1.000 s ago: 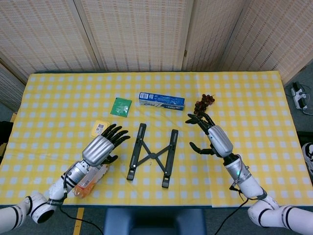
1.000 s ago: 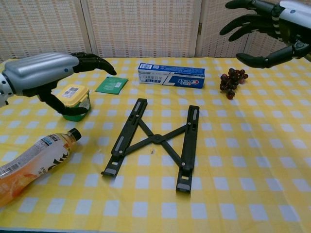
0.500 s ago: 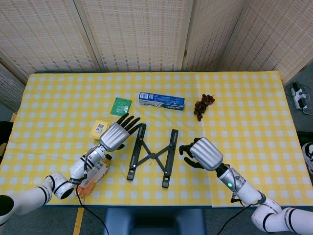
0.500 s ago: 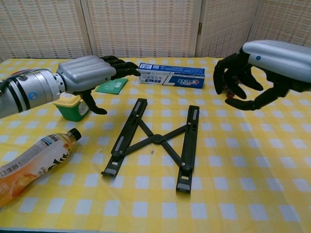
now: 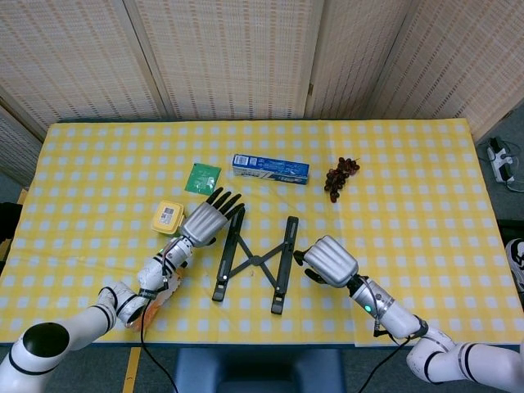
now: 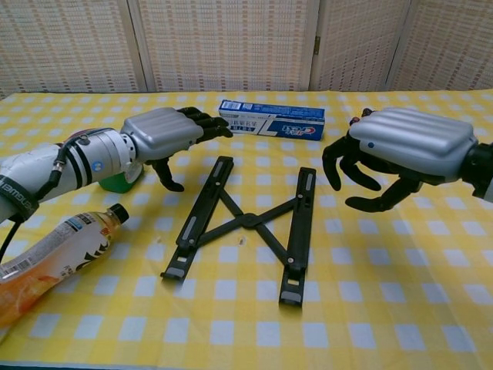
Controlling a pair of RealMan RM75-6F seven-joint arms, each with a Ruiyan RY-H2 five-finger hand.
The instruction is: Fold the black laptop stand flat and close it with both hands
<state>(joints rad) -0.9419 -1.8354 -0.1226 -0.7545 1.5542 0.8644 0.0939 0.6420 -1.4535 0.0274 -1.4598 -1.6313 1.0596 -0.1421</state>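
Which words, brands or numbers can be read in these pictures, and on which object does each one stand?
No text can be read with certainty.
Blue toothpaste box: white and red print, too blurred to read.
Orange drink bottle: label with dark characters and a barcode, unreadable.
Yellow-lidded tub: small white label, too small to read.
Green packet: no legible print.
Black laptop stand: no markings visible.

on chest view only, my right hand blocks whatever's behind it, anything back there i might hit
Observer: Yes, a bunch of grapes lies beyond the right hand, well apart from it, right of the toothpaste box.
Operator: is the left hand over the stand
Observer: From above, the left hand is beside the stand, fingertips by its left rail's far end; I can't tell if they touch.
Operator: what's behind that wrist
Observer: A tub with a yellow labelled lid.
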